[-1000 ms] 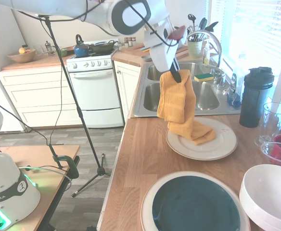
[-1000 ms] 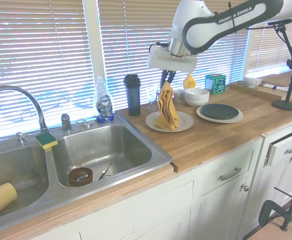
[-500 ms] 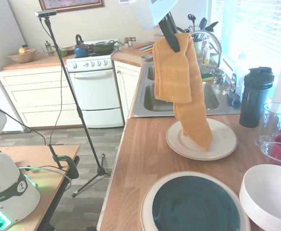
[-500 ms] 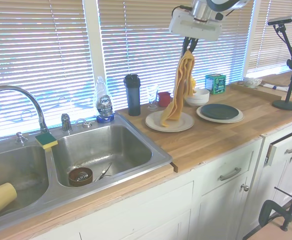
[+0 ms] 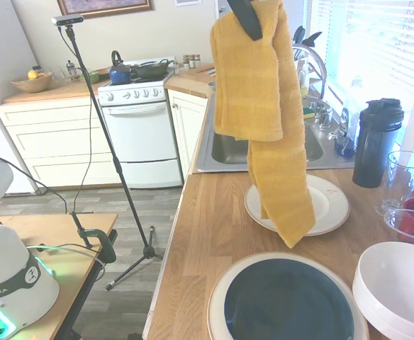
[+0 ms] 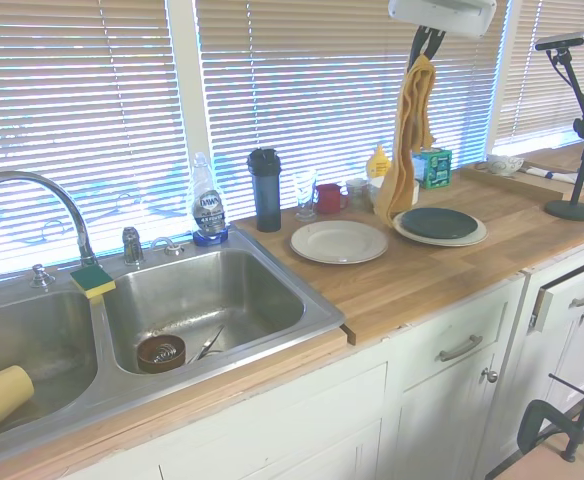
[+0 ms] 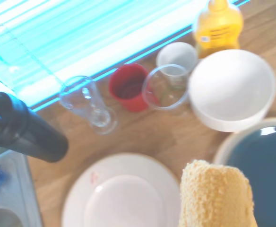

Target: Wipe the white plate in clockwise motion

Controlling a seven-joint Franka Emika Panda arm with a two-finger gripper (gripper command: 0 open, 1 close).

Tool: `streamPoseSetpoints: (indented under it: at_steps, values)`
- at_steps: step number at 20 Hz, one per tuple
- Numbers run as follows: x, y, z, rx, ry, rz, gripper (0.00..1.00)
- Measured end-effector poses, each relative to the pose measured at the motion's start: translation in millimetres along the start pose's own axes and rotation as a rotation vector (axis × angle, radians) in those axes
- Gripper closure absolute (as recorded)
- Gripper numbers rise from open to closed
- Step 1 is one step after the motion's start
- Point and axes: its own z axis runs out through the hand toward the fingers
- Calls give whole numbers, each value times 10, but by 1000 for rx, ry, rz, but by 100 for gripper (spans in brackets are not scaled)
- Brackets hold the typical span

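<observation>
The white plate point(image 6: 339, 241) lies bare on the wooden counter, also in the first exterior view point(image 5: 329, 204) and in the wrist view point(image 7: 121, 198), where a small reddish mark shows. My gripper point(image 6: 424, 45) is high above the counter, shut on the top of a yellow towel point(image 6: 407, 140). The towel point(image 5: 264, 106) hangs straight down in a long fold. Its lower end dangles clear of the white plate, off to the side toward the green-centred plate point(image 6: 440, 224). The towel's end point(image 7: 216, 196) shows in the wrist view.
Stacked white bowls point(image 5: 398, 287), a red cup point(image 7: 128, 87), glasses point(image 7: 88, 106), a black bottle point(image 5: 376, 142) and a yellow bottle point(image 7: 218, 23) stand by the window behind the plates. The sink point(image 6: 202, 300) lies beyond the white plate, with a dish soap bottle point(image 6: 209, 212).
The gripper has risen and shifted toward the green-centred plate. The towel, whose lower end rested on the white plate a second ago, now hangs free of it.
</observation>
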Motion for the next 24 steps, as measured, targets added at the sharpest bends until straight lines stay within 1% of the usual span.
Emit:
streamPoseSetpoints:
  at_steps: [4, 10, 14, 19, 22, 24]
  values:
    - [29, 184, -1, -31, -17, -28, 100]
    - [-50, 576, 210, -96, -55, -60, 100]
    - [-135, 821, 335, -130, -67, -86, 100]
    - [-279, 962, 499, -164, -80, -119, 100]
    - [-448, 1053, 686, -193, -90, -153, 100]
    - [-581, 1087, 806, -197, -96, -174, 100]
